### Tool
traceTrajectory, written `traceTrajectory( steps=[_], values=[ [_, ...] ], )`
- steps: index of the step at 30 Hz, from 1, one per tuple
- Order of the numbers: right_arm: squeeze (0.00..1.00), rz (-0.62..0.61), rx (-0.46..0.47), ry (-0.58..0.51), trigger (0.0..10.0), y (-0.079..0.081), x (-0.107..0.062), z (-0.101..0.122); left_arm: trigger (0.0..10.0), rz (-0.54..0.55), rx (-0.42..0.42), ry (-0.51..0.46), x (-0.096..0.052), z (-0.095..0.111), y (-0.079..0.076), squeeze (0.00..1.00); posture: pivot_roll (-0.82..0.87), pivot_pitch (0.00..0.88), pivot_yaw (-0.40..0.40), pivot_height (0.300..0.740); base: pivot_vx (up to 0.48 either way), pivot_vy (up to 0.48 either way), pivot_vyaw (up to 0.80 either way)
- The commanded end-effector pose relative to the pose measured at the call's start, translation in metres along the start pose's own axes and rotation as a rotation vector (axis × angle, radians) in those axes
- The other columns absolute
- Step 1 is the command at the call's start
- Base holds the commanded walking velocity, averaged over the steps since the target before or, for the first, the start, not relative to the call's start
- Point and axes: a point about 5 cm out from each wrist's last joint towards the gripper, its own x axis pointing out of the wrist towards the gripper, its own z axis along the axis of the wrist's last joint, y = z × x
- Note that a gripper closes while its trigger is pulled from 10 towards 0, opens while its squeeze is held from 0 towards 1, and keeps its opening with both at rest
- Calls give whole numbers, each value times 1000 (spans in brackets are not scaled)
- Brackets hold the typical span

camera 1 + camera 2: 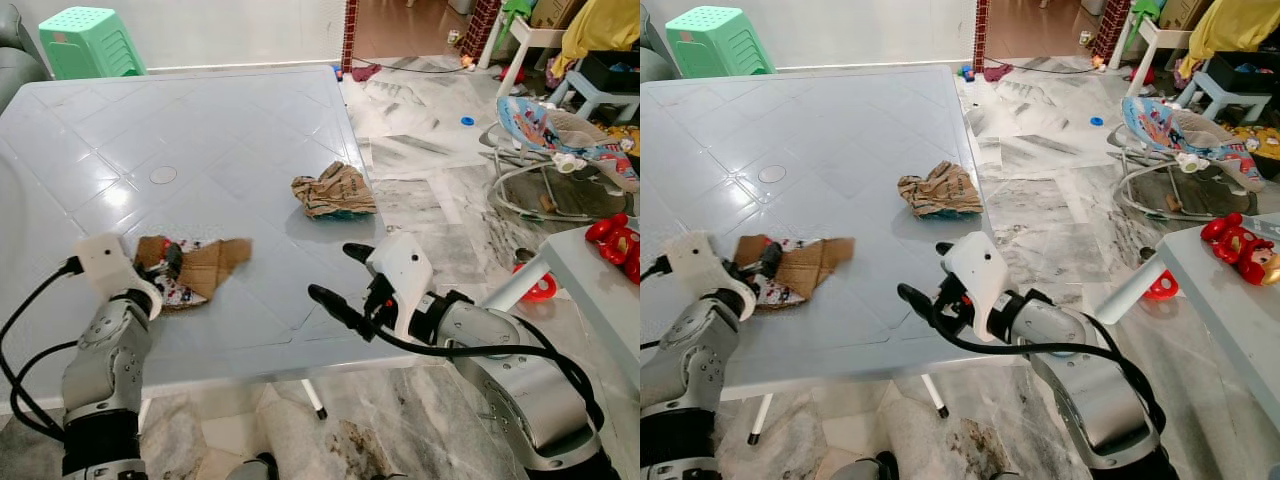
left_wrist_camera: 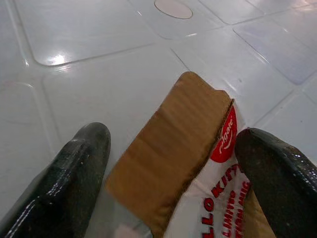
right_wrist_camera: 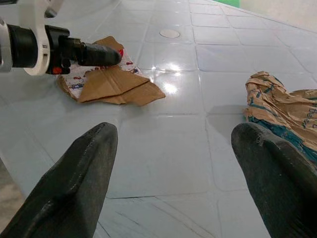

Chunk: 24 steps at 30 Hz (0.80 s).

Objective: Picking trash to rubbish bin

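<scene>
Now my left gripper [image 1: 172,262] sits spread over the flattened cardboard wrapper [image 1: 205,268] on the white table [image 1: 200,130], fingers straddling its edge, forearm angled up from the near edge. My right gripper [image 1: 340,282] hovers released, empty, near the table edge; crumpled paper bag [image 1: 333,190] lies beyond it, green stool [image 1: 88,40] far behind.

White table [image 1: 200,130]: flattened carton [image 1: 195,268], crumpled bag [image 1: 333,191].
</scene>
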Motion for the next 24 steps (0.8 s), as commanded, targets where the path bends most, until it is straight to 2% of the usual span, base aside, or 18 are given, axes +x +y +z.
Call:
traceTrajectory(
  steps=[1, 2, 8, 11, 18, 24],
  values=[
    [0, 7, -6, -5, 10000, 2, -1, 2, 4235, -21, -12, 18, 2, -3, -3, 0, -83, 125, -12, 740, 0, 0, 0],
    [0, 6, -7, -5, 10000, 2, -1, 2, 0, -30, -27, 11, 3, -2, -4, 0, -84, 124, -11, 740, 0, 0, 0],
    [0, 3, -7, -4, 10000, 1, -2, 2, 0, -74, -84, -17, 2, 2, -11, 0, -83, 124, -11, 740, 0, 0, 0],
    [0, 5, -6, -6, 10000, 2, -1, 2, 0, -97, -142, -42, 1, 4, -14, 0, -78, 126, -12, 740, 0, 0, 0],
    [0, 9, -7, -8, 10000, 2, 0, 2, 0, -96, -155, -70, -1, 6, -15, 0, -76, 122, -13, 740, 0, 0, 0],
    [0, 8, -11, -11, 10000, 1, 1, 3, 0, -86, -215, -109, -3, 7, -17, 0, -76, 117, -11, 740, 0, 0, 0]
  ],
)
